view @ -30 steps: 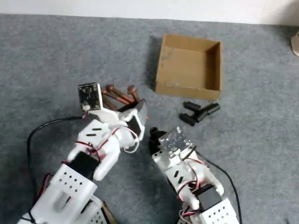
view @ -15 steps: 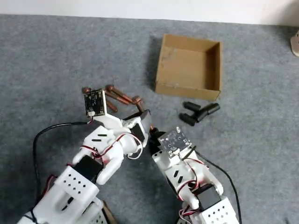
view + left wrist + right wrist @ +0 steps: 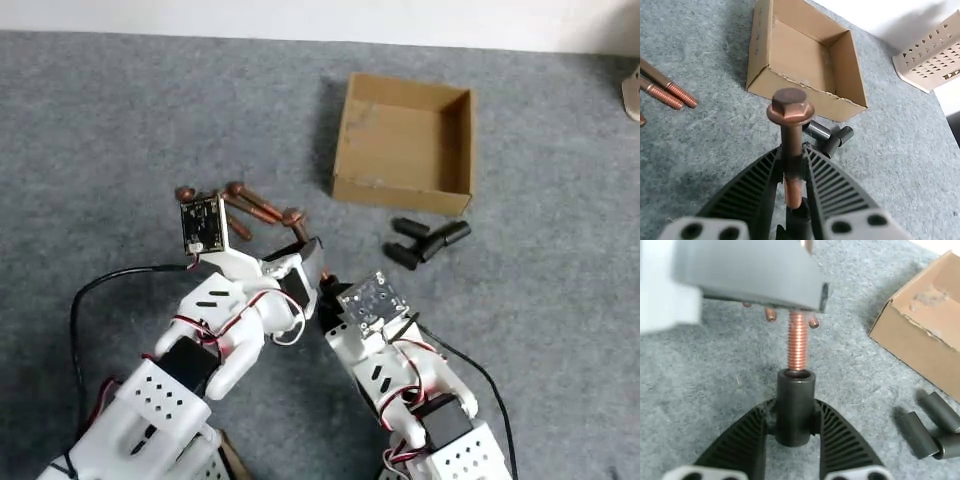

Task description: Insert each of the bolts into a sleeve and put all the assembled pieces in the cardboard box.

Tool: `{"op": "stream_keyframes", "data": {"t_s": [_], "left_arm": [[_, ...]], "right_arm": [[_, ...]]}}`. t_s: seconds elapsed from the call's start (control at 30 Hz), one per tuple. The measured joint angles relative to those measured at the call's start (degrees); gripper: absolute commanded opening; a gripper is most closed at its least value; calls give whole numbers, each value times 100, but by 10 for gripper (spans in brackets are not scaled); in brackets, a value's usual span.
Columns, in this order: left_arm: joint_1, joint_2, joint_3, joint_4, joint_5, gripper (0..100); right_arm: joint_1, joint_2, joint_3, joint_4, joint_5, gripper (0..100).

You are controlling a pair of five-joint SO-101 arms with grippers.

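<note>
At the left of the grey worktop (image 3: 110, 120), several loose copper bolts (image 3: 250, 205) lie close together. Just right of them, the left jaws are closed on the shank of one hex-head bolt (image 3: 790, 145). Its head points away from the wrist and its threaded end points toward the other arm. Next to it, the right jaws grip a black sleeve (image 3: 795, 405), with the open mouth facing the bolt. The thread tip stands exactly at this mouth, perhaps already a little inside. The step in hand is, I judge, the inserting of this bolt. The next move calls for a straight push along the sleeve axis, without tilt, or the thread may catch on the rim. Farther right, a few spare sleeves (image 3: 428, 240) lie just in front of the cardboard box (image 3: 400, 192), and no assembled piece is in it yet.
</note>
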Motion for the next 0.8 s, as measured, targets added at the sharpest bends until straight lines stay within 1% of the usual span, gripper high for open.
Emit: {"op": "stream_keyframes", "data": {"t_s": [0.2, 0.33, 0.47, 0.5, 0.57, 0.7, 0.77, 0.8], "left_arm": [[519, 26, 281, 0, 9, 5], [607, 18, 308, 0, 35, 6], [624, 18, 308, 0, -202, 21], [624, 18, 308, 0, -281, 46], [624, 18, 308, 0, -413, 127], [624, 18, 308, 0, -730, 358], [624, 18, 299, 9, -782, 450], [659, 18, 299, 9, -826, 481]], "right_arm": [[-9, 9, 0, 35, -9, 5], [-26, -44, 0, 246, -9, 5], [-18, -62, -9, 281, -9, 5], [-18, -62, -9, 281, -9, 5], [-18, -62, -9, 281, -9, 5], [132, -62, -9, 281, -18, 5], [290, -62, -9, 281, -18, 5], [334, -62, -9, 281, -9, 5]]}}
